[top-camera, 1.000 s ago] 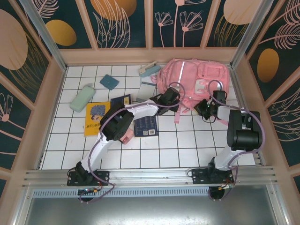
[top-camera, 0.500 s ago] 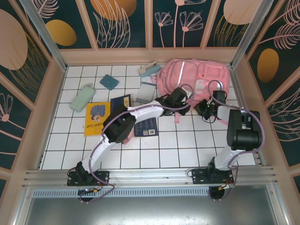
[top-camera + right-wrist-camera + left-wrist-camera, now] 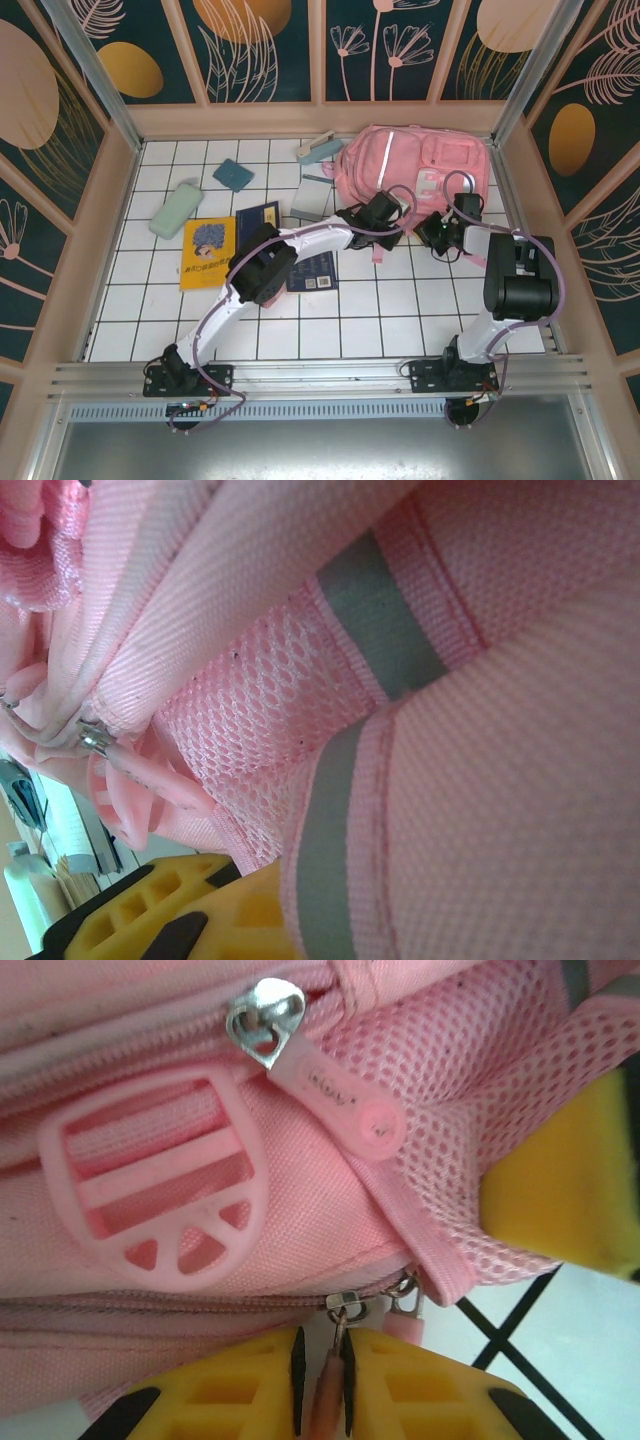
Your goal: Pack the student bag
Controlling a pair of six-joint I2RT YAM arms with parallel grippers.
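Student bag (image 3: 420,165), pink mesh with a grey reflective strip, at one o'clock, hides the closed right gripper (image 3: 435,228) tips; left gripper (image 3: 320,1390), still part open, has a zipper pull (image 3: 324,1415) between its fingers.

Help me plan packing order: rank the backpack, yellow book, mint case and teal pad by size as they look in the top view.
Largest to smallest:
1. backpack, by far
2. yellow book
3. mint case
4. teal pad
All lie flat on the table, so nearness hardly skews this.
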